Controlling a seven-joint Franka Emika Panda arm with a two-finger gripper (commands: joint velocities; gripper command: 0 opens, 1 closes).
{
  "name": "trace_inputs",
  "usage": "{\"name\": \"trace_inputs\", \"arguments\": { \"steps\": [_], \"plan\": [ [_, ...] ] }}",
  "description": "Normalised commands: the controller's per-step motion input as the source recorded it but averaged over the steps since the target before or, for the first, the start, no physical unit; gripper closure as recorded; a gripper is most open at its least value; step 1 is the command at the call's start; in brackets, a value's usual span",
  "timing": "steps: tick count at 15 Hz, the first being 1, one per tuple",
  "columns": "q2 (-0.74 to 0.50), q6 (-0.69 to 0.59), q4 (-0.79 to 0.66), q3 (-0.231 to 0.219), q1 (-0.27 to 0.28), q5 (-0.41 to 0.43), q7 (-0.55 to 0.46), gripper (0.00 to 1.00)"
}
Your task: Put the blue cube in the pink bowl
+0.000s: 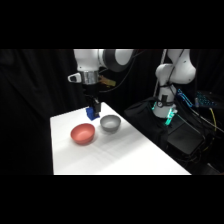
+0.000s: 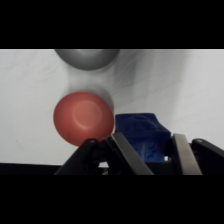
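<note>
Closest to my wrist camera, the blue cube (image 2: 142, 135) sits clamped between the two metal fingers (image 2: 183, 152), which press against its sides; the gripper (image 2: 150, 155) is closed on it and nothing supports it from below. Past the cube I see the pink bowl (image 2: 83, 117) on the white table (image 2: 190, 90), just beside the cube in this view, and the grey bowl (image 2: 86, 57) further off at the top edge.

From the side, my arm (image 1: 102, 60) comes in along the top of the picture and bends down at the wrist, so the gripper (image 1: 94, 111) points straight down. It holds the cube (image 1: 92, 113) in the air over the table's (image 1: 130, 155) far end, behind and between the two bowls. The pink bowl (image 1: 82, 134) and grey bowl (image 1: 110, 123) stand just beside each other.
</note>
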Motion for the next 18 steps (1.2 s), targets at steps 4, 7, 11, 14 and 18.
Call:
{"name": "trace_inputs", "arguments": {
  "steps": [4,7,11,14,18],
  "plan": [
    [0.18,-0.22,0.43,-0.059,-0.104,0.127,-0.28,0.77],
    [0.35,-0.1,0.49,-0.045,-0.098,0.124,-0.25,0.77],
    [0.43,-0.03,0.5,-0.015,-0.095,0.143,-0.23,0.77],
    [0.4,0.04,0.45,0.036,-0.112,0.204,-0.27,0.77],
    [0.32,0.07,0.36,0.092,-0.123,0.229,-0.29,0.77]
  ]
}}
